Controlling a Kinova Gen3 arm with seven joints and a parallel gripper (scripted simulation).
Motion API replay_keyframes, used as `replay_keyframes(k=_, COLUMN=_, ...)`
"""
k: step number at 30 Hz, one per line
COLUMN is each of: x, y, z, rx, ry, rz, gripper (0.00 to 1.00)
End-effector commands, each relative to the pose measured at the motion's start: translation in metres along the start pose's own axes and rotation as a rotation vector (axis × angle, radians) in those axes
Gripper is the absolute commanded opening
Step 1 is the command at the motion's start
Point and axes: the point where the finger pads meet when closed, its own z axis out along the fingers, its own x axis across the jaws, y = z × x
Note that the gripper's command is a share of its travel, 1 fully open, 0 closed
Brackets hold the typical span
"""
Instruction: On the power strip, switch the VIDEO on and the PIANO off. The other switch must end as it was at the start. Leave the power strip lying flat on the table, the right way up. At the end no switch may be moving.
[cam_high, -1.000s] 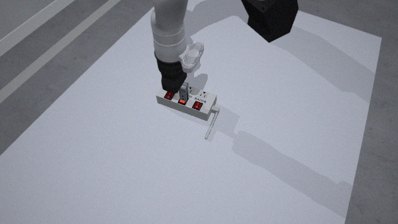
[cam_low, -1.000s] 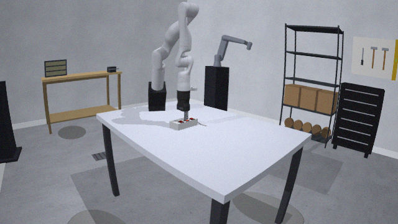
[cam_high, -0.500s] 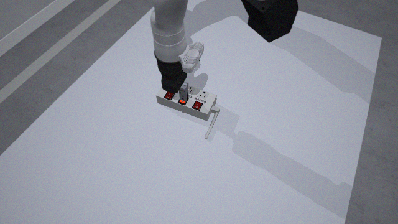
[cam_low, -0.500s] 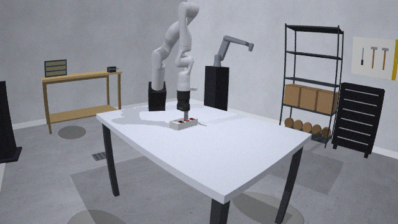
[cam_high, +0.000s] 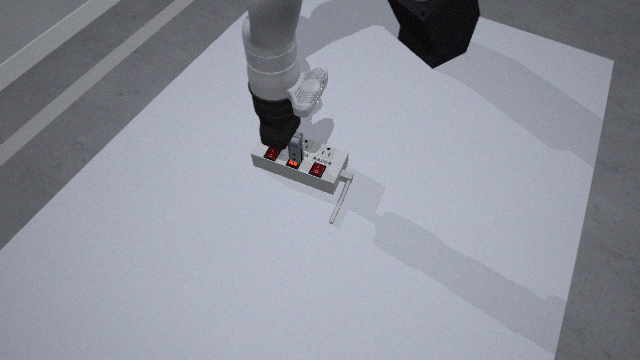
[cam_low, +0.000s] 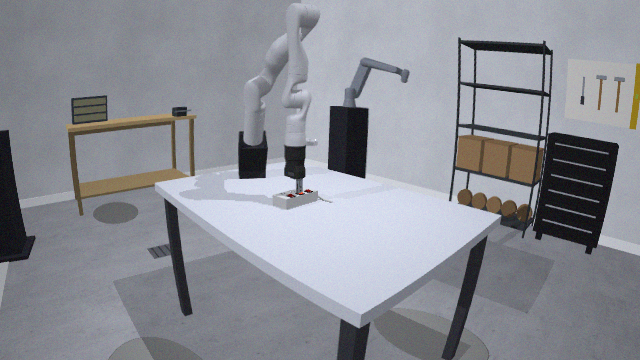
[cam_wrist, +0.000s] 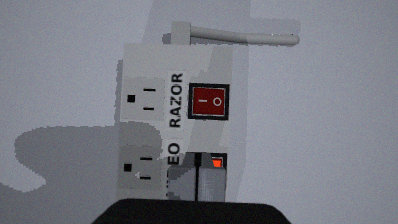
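Note:
A white power strip (cam_high: 334, 176) (cam_low: 287, 202) (cam_wrist: 150, 59) lies flat on the white table (cam_high: 200, 250), right way up. It has three red rocker switches. The middle one, labelled VIDEO (cam_high: 293, 163) (cam_wrist: 217, 162), glows bright orange-red. The RAZOR switch (cam_high: 316, 169) (cam_wrist: 209, 101) is dark red. The third switch (cam_high: 271, 153), at the far end, is dark red; its label is hidden. My gripper (cam_high: 295, 150) (cam_low: 298, 190) (cam_wrist: 197, 169) is shut with nothing in it, pointing straight down, fingertips resting on the VIDEO switch.
A short white cord stub (cam_high: 340, 200) (cam_wrist: 240, 37) sticks out of the strip's RAZOR end. The arm's black base (cam_high: 435, 30) stands at the table's far edge. A second arm on a black pedestal (cam_low: 348, 140), a shelf rack (cam_low: 500, 135) and a wooden bench (cam_low: 130, 150) stand beyond the table.

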Motion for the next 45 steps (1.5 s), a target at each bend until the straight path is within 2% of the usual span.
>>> replay_keyframes(k=1, x=0.000, y=0.001, z=0.001, rx=-0.002, ry=-0.002, rz=0.001, gripper=0.00)
replay_keyframes(k=19, x=0.000, y=0.001, z=0.000, rx=-0.003, ry=-0.002, rz=0.001, gripper=0.00)
replay_keyframes(k=37, x=0.000, y=0.001, z=-0.032, rx=-0.003, ry=-0.002, rz=0.001, gripper=0.00)
replay_keyframes(k=45, x=0.000, y=0.001, z=-0.038, rx=-0.002, ry=-0.002, rz=0.001, gripper=0.00)
